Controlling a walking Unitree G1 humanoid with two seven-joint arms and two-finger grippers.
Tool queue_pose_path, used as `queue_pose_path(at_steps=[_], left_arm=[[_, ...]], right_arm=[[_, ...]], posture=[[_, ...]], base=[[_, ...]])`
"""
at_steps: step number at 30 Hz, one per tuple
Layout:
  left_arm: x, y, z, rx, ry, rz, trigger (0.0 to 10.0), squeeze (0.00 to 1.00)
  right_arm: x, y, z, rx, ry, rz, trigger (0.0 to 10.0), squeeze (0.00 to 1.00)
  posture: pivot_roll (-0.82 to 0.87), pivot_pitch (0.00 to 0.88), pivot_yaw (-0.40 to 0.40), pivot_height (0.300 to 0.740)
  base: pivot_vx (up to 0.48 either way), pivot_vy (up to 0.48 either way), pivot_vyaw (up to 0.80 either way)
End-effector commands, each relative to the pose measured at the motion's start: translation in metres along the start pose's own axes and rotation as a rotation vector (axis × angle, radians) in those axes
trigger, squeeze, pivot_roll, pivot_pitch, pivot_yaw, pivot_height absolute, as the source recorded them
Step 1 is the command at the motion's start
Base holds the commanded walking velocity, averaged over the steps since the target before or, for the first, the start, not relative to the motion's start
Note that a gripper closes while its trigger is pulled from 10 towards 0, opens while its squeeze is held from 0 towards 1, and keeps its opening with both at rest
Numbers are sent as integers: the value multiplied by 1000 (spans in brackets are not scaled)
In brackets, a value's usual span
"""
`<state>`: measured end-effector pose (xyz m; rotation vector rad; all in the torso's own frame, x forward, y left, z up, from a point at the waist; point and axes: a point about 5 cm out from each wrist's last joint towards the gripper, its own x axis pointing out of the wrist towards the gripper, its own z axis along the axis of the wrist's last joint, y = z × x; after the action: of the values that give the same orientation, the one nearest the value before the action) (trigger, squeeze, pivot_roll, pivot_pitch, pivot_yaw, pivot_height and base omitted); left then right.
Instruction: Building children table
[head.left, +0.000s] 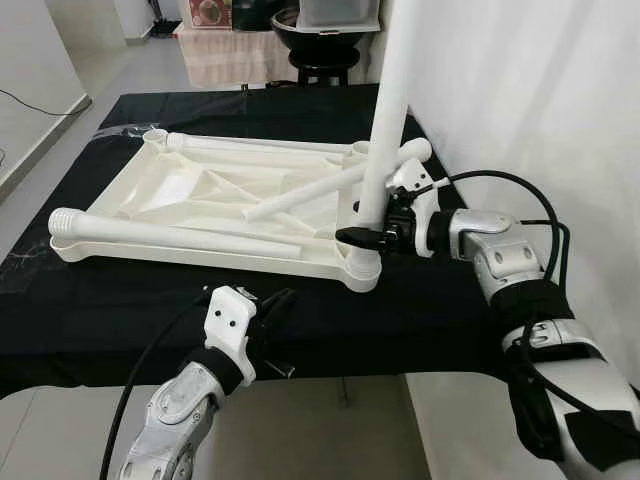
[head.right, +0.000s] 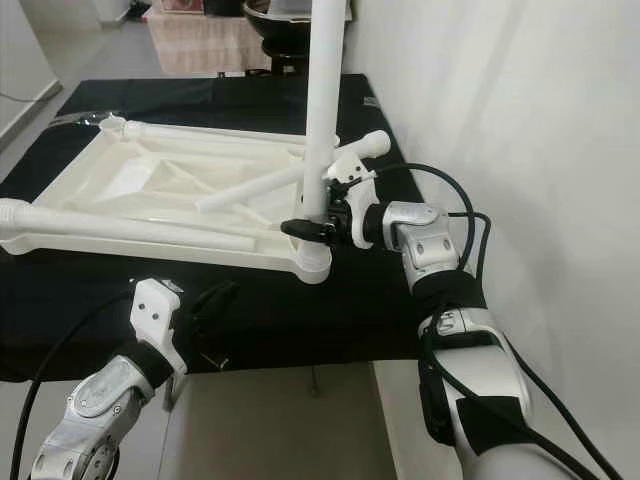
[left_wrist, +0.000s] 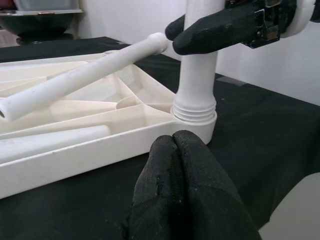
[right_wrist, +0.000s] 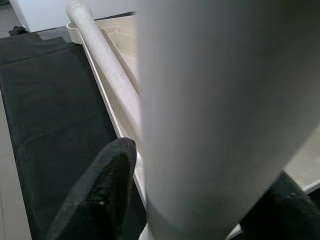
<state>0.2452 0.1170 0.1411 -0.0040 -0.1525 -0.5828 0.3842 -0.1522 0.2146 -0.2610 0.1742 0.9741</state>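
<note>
A white plastic tabletop (head.left: 180, 205) lies upside down on a black cloth. One white table leg (head.left: 385, 130) stands upright in the tabletop's near right corner socket (head.left: 362, 268). My right gripper (head.left: 362, 236) is open around that leg just above the socket. Three more white legs (head.left: 170, 236) lie loose across the tabletop. My left gripper (head.left: 272, 308) is shut and empty, low over the cloth's near edge, pointing toward the socket (left_wrist: 194, 116).
The black cloth (head.left: 100, 310) covers a low surface whose near edge is close to me. A white wall (head.left: 530, 90) runs along the right. A dark stool (head.left: 322, 60) and a cloth-draped bench (head.left: 225, 55) stand at the back.
</note>
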Motion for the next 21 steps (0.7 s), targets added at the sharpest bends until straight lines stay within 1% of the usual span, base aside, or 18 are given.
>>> queue_pose_path(at_steps=[1, 2, 3, 5, 9, 10, 11, 12, 13, 14, 16, 17, 19, 20, 21], left_arm=[[-1, -1, -2, 4, 7, 5, 10000, 0], [-1, -1, -1, -4, 3, 3, 10000, 0], [-1, -1, -1, -4, 3, 3, 10000, 0], [-2, -1, -1, -8, 1, 2, 10000, 0], [-2, -1, -1, -10, 1, 2, 10000, 0], [-2, -1, -1, -11, 1, 2, 10000, 0], [-3, -1, -1, -11, 2, 3, 10000, 0], [-3, -1, -1, -11, 2, 3, 10000, 0], [-4, 0, -1, -12, 3, 4, 10000, 0], [-4, 1, -1, -13, 5, 7, 10000, 0], [-4, 1, -1, -13, 5, 7, 10000, 0], [-5, 2, -1, -13, 8, 9, 10000, 0], [-5, 2, -1, -13, 8, 9, 10000, 0], [-4, 3, -2, -12, 12, 8, 10000, 0], [-4, 3, -2, -12, 12, 8, 10000, 0]], right_arm=[[6, 6, -12, 21, 33, 42, 0, 0], [4, 5, -25, 62, 39, -7, 0, 0], [4, 5, -25, 62, 39, -7, 0, 0], [2, 5, -34, 102, 31, -37, 0, 0], [1, 5, -37, 114, 35, -52, 0, 0], [0, 6, -45, 135, 55, -95, 0, 0], [1, 9, -54, 183, 86, -222, 0, 0], [1, 9, -54, 183, 86, -222, 0, 0], [7, 30, -62, 242, 106, -443, 0, 0], [10, 54, -64, 276, 102, -600, 0, 0], [10, 54, -64, 276, 102, -600, 0, 0], [13, 74, -63, 288, 92, -663, 0, 0], [13, 74, -63, 288, 92, -663, 0, 0], [21, 85, -61, 299, 68, -662, 0, 0], [21, 85, -61, 299, 68, -662, 0, 0]], posture=[[38, 71, -28, 740], [33, 75, -26, 740], [33, 75, -26, 740], [30, 78, -24, 740], [30, 78, -24, 740], [25, 82, -32, 740], [26, 87, -40, 740], [26, 87, -40, 740], [26, 94, -43, 740], [32, 91, -34, 740], [32, 91, -34, 740], [26, 87, -26, 740], [26, 87, -26, 740], [43, 76, -27, 740], [43, 76, -27, 740]], base=[[0, 0, 0], [0, 0, 0], [0, 0, 0], [0, 0, 0], [0, 0, 0], [0, 0, 0], [0, 0, 0], [0, 0, 0], [0, 0, 0], [0, 0, 0], [0, 0, 0], [0, 0, 0], [0, 0, 0], [0, 0, 0], [0, 0, 0]])
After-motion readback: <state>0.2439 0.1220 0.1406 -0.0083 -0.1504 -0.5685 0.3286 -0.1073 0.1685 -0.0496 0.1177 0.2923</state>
